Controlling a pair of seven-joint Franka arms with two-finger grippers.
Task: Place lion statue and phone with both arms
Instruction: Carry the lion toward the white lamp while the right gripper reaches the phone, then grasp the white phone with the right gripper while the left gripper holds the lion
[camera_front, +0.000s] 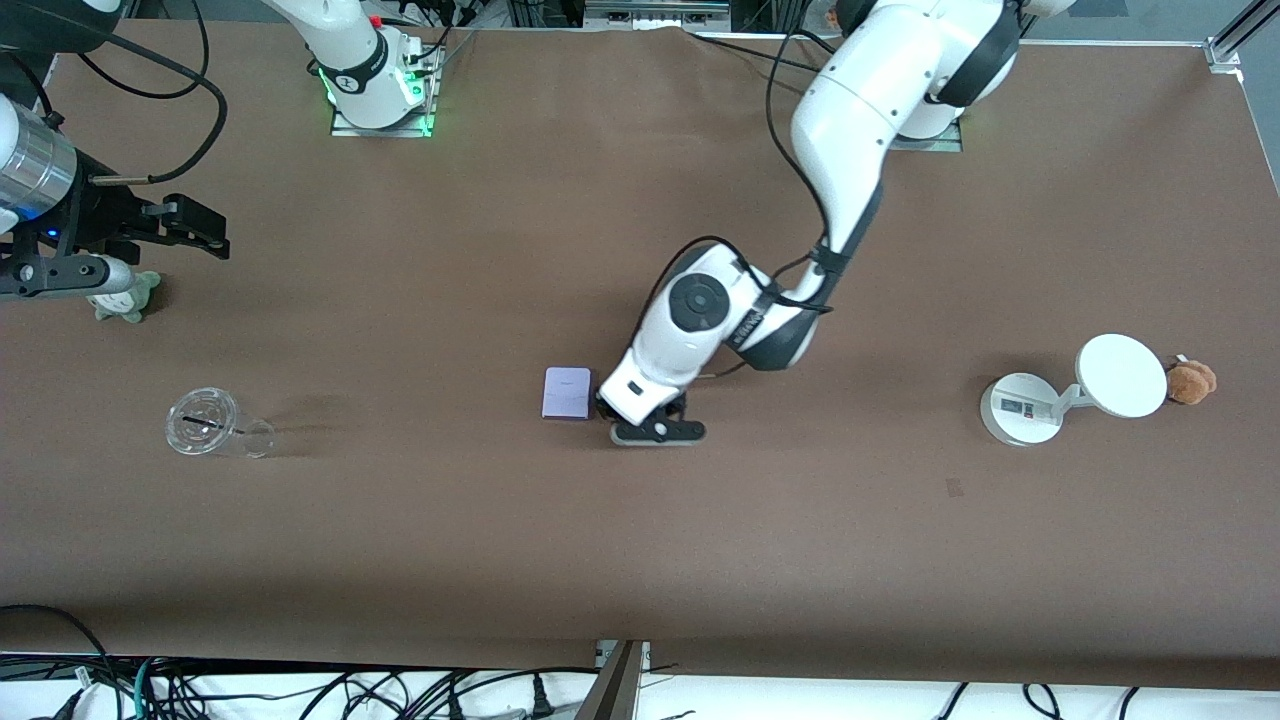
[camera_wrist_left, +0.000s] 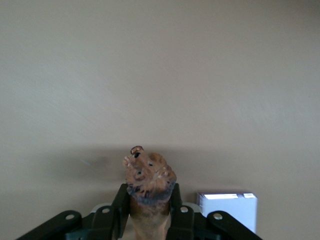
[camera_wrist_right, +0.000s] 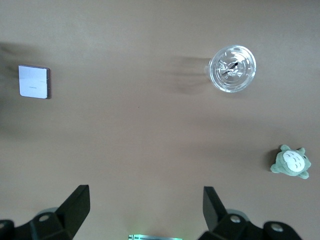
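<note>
Left gripper (camera_front: 655, 420) is down low over the middle of the table (camera_front: 640, 540), its 2 fingers (camera_wrist_left: 121, 207) clamped on the lion statue (camera_wrist_left: 148, 182), which pokes up between them with its dark-ringed head end clear of the pads. Just beside that gripper, toward the right arm's end of the table, lies the phone (camera_front: 567, 393), flat on the brown surface; the left wrist view catches its pale edge close alongside the fingers. Well away from this gripper, toward the left arm's end of the table, stands a white stand (camera_front: 1020, 408) with a round disc, and a brown plush toy (camera_front: 1191, 382) sits tight against that disc.

Right gripper (camera_front: 190, 225) hangs high over its own end of the table, fingers (camera_wrist_right: 77, 202) spread wide with nothing between them; that arm waits. Below it sits a grey-green plush toy (camera_front: 125, 297), and nearer the front camera from there stands a clear plastic cup (camera_front: 212, 424), upright.
</note>
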